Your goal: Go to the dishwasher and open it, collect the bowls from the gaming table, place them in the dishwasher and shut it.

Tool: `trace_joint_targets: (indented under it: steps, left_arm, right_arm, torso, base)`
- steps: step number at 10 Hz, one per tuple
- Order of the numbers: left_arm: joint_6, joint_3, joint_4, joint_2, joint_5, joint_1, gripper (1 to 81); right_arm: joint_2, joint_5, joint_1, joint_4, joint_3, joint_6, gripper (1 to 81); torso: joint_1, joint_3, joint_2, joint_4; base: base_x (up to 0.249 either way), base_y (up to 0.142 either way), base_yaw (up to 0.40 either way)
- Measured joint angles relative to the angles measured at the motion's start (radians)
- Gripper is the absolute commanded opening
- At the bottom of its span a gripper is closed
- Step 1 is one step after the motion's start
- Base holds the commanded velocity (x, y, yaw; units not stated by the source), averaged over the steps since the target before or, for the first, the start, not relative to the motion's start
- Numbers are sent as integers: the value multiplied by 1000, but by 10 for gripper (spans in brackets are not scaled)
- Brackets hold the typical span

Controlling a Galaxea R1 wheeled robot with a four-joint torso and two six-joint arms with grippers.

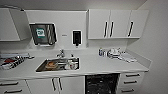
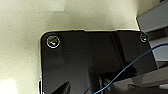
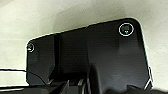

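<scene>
Robot faces the counter (image 1: 105,65). Dishwasher (image 1: 101,83) sits under it, ahead and low, right of the sink (image 1: 58,64), showing a dark front. Judged: right arm nearer. Grip state of either gripper: cannot tell. Wrist cameras face pale floor.

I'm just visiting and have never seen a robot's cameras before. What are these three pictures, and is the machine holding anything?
The wide picture comes from a camera high on the robot, facing a kitchenette. You see a white counter, a steel sink with dishes in it, white wall cabinets, and below the counter a dark opening, which seems to be the dishwasher with its door open. The other two pictures come from cameras on the robot's wrists. The black plate in each is part of the robot itself, seen over a pale floor. Its pincers are too hard to make out there, so I cannot tell whether anything is held.
</scene>
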Motion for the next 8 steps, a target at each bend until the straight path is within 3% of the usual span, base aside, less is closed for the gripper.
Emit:
trace_joint_targets:
  steps: [3, 8]
  left_arm:
    - [0, 0, 0, 0, 1, 5, 811]
    - [0, 0, 0, 1, 1, 0, 811]
  right_arm:
    - [0, -1, -8, 0, 0, 0, 811]
    - [0, 0, -4, 0, 0, 0, 811]
  torso:
    - [-57, 36, 87, 0]
    - [-173, 39, 265, 0]
  base:
    - [0, 0, 0]
    - [0, 0, 0]
